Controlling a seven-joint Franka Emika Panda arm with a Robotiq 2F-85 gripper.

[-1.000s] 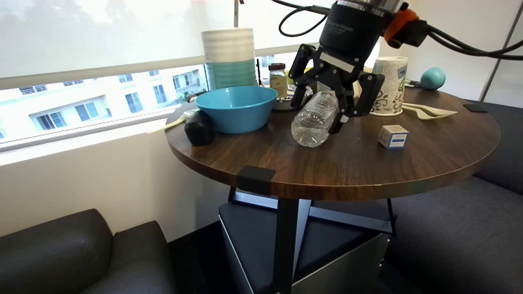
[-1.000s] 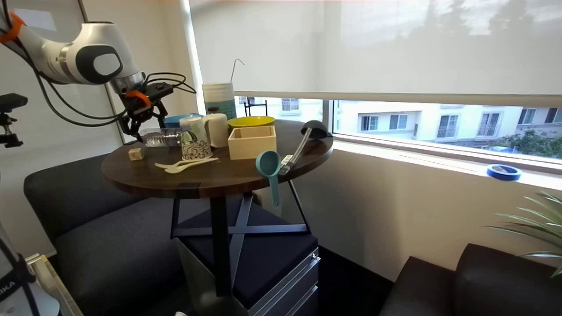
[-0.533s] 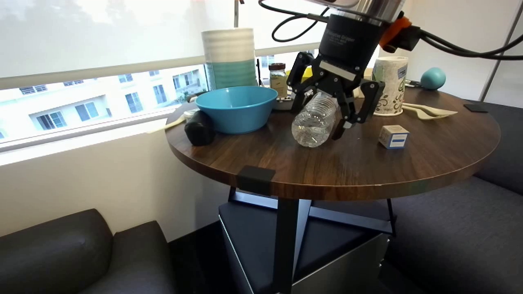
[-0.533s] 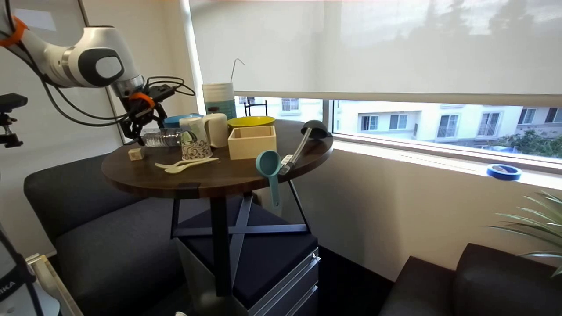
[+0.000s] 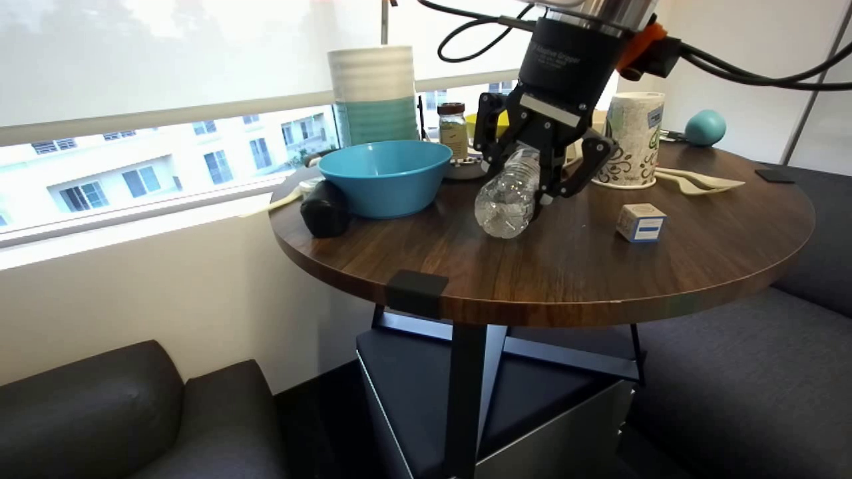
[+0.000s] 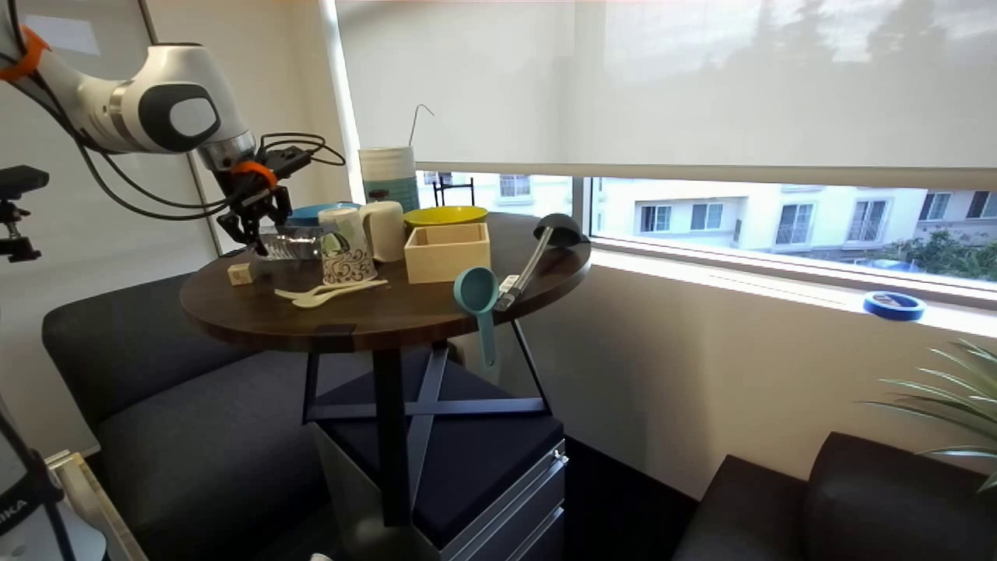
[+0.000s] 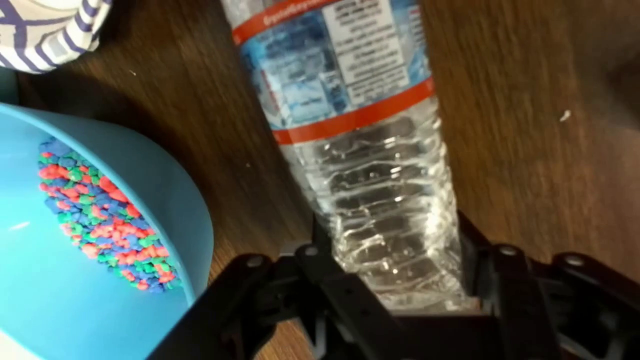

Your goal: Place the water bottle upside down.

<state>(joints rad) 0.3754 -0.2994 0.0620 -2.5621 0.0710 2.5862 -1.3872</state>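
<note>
The water bottle [image 5: 504,209] lies on its side on the round wooden table, its clear base toward the camera in an exterior view. In the wrist view the bottle [image 7: 345,107] runs up out of the frame, showing a blue-and-white label with red bands; its cap is out of view. My gripper [image 5: 519,183] has one finger on each side of the ribbed body. Between the gripper's fingers [image 7: 470,245] the plastic looks pinched and dented. In an exterior view paper cups partly hide the bottle [image 6: 300,245].
Close beside the bottle stands a blue bowl [image 5: 386,186] with coloured bits [image 7: 110,225] in it. A black object [image 5: 325,209] touches the bowl. Nearby are a small box [image 5: 641,223], patterned paper cups [image 5: 629,143], pale cutlery [image 6: 331,292] and a wooden box [image 6: 448,255].
The jaws, wide apart before, have come together on the bottle and squeezed its sides in. The hand has shifted slightly; the bottle's base stays in nearly the same place.
</note>
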